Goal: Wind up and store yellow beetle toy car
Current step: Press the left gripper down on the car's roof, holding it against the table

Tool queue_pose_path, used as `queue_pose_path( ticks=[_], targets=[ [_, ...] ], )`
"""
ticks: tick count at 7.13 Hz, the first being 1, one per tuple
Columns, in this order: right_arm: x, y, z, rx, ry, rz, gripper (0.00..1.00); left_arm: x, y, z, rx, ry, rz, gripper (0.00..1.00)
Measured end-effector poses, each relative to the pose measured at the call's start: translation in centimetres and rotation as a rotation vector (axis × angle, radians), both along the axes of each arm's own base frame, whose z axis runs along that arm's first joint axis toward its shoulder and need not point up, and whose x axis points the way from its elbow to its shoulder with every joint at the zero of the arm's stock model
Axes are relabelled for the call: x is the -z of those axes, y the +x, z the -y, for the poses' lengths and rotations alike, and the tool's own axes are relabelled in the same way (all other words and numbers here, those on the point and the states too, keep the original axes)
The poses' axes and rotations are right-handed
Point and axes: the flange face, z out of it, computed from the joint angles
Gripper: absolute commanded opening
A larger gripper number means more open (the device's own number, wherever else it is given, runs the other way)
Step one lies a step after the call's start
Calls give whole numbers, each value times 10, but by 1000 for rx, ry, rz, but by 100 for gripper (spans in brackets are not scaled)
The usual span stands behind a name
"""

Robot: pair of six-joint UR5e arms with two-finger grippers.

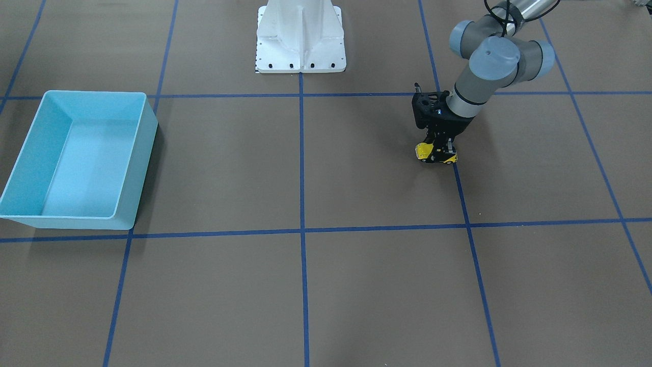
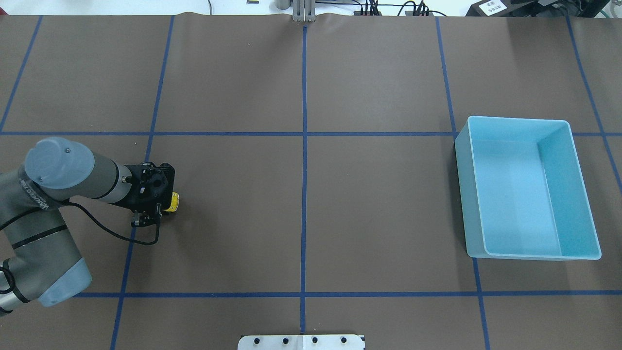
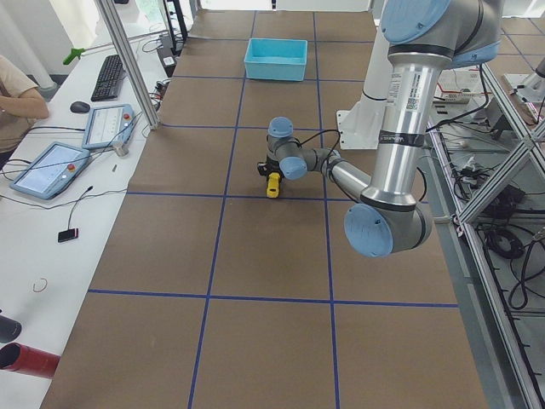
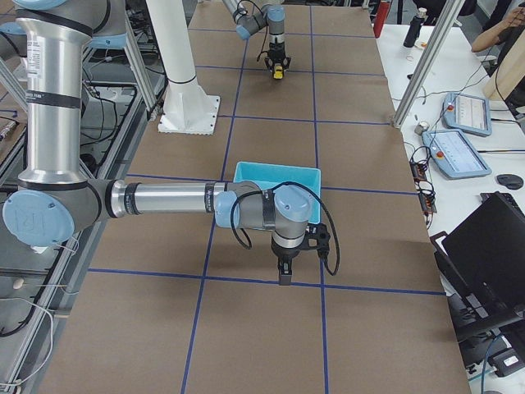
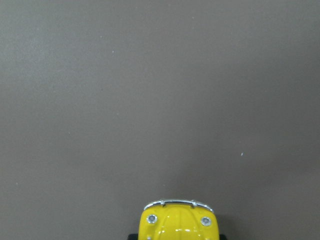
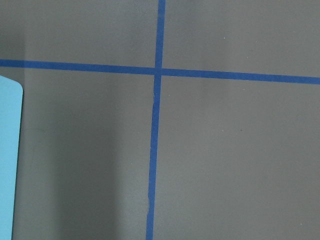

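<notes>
The yellow beetle toy car (image 1: pixel 424 151) sits on the brown table, on the robot's left side. My left gripper (image 1: pixel 439 152) reaches down over it, its fingers closed on the car's sides. From overhead only the car's end (image 2: pixel 174 201) sticks out from under the gripper (image 2: pixel 162 206). The left wrist view shows the car's yellow hood and chrome bumper (image 5: pixel 177 220) at the bottom edge. My right gripper (image 4: pixel 283 276) shows only in the exterior right view, hanging low over the table near the bin; I cannot tell if it is open or shut.
The light blue bin (image 2: pixel 469 194) stands empty on the robot's right side, far from the car; it also shows in the front view (image 1: pixel 141 163). Its corner (image 6: pixel 7 160) shows in the right wrist view. The white robot base (image 1: pixel 300 35) stands at the table's edge. Blue tape lines grid the table.
</notes>
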Motion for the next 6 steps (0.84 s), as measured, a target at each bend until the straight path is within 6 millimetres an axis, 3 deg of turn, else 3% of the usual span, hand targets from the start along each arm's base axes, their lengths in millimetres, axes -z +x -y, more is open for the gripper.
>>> queue_pose_path(
  ticks=[6],
  targets=[
    [-2,0,0,2,-1,0,100,-7,0,2,4,3,-10,32]
  ],
)
